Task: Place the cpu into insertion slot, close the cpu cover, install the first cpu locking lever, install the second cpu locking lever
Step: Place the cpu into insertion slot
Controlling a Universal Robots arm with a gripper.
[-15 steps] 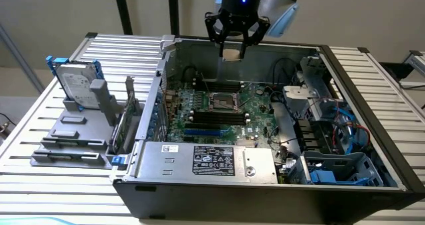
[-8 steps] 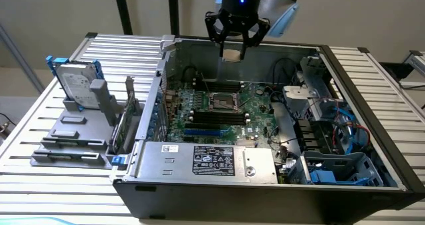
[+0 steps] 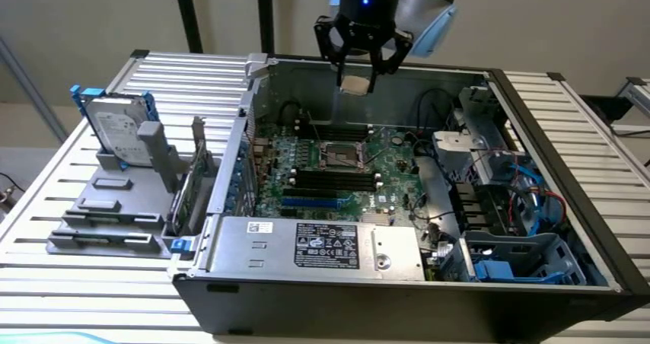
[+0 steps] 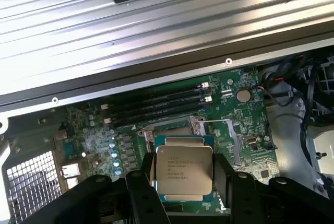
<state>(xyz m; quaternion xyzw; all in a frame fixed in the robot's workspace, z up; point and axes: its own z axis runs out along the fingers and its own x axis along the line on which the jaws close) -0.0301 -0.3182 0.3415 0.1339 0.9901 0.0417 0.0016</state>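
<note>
- One cpu (image 4: 184, 167) was found clamped by two opposite edges in the gripper (image 3: 357, 78), whose jaws stood wide around it.
- It was held high above the insertion slot (image 3: 343, 155), well apart.
- It was judged light, stiff and fragile; edge contact alone was deemed proper.

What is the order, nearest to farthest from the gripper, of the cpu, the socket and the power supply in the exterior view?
1. The cpu, held in the gripper.
2. The socket, below it, mid-motherboard.
3. The power supply, at the front, nearest the camera.
</note>
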